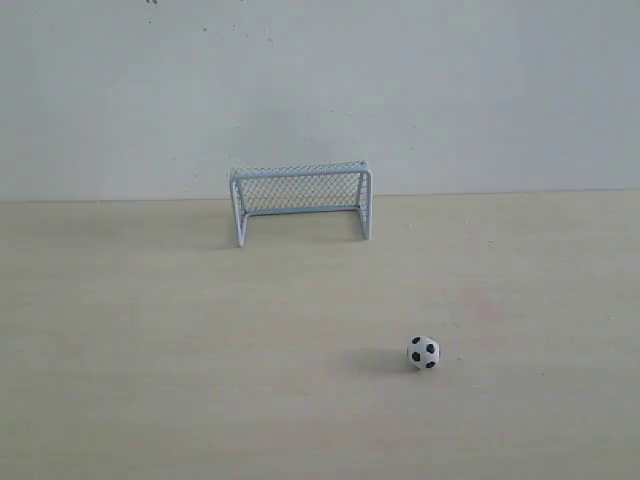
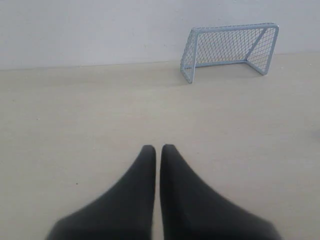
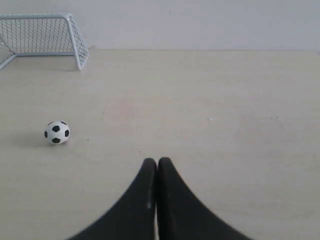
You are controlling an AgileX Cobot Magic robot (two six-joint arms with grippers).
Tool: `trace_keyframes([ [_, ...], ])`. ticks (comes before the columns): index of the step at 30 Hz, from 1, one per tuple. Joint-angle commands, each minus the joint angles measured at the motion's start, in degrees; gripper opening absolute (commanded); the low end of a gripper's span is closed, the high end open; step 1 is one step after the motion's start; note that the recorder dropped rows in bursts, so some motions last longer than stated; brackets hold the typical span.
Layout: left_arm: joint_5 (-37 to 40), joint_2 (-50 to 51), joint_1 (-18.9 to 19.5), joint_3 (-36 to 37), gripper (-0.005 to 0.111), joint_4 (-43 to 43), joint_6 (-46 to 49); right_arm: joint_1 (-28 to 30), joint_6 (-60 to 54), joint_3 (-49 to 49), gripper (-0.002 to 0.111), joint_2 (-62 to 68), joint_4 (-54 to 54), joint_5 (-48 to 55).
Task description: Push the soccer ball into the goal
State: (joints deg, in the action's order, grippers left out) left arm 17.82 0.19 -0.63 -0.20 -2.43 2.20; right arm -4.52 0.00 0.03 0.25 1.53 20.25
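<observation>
The tiny black-and-white soccer ball rests on the pale wooden table, in front of and to the right of the goal. The goal, pale blue-white with mesh netting, stands at the back against the wall, its mouth facing forward. The right wrist view shows the ball well off to one side of my right gripper, which is shut and empty, with the goal beyond. My left gripper is shut and empty over bare table, with the goal far ahead. Neither gripper appears in the exterior view.
A plain white wall closes off the back of the table just behind the goal. Nothing else stands on the table.
</observation>
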Motion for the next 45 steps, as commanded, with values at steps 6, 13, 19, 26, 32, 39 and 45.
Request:
trace_keyframes([
  [6, -0.20, -0.19, 0.18, 0.20, 0.004, 0.14, 0.38, -0.04, -0.58, -0.03, 0.000, -0.25, -0.85, -9.03],
  [13, -0.20, -0.19, 0.18, 0.20, 0.004, 0.14, 0.38, -0.04, -0.49, -0.03, 0.000, -0.25, -0.85, -28.91],
  [19, -0.20, -0.19, 0.18, 0.20, 0.004, 0.14, 0.38, -0.04, -8.08, -0.84, 0.000, -0.25, 12.87, -43.28],
  [26, -0.20, -0.19, 0.18, 0.20, 0.004, 0.14, 0.38, -0.04, -34.23, -11.47, 0.000, 6.10, 35.66, -39.20],
  [32, -0.20, -0.19, 0.18, 0.20, 0.004, 0.14, 0.38, -0.04, -38.22, -22.71, 0.000, 20.84, 35.56, -27.86],
  [39, -0.20, -0.19, 0.18, 0.20, 0.004, 0.14, 0.38, -0.04, -37.43, -28.81, 0.000, 39.70, 35.68, -17.70],
  [45, -0.20, -0.19, 0.18, 0.20, 0.004, 0.14, 0.38, -0.04, -36.31, -28.80, 0.000, 49.65, 37.15, -18.94],
])
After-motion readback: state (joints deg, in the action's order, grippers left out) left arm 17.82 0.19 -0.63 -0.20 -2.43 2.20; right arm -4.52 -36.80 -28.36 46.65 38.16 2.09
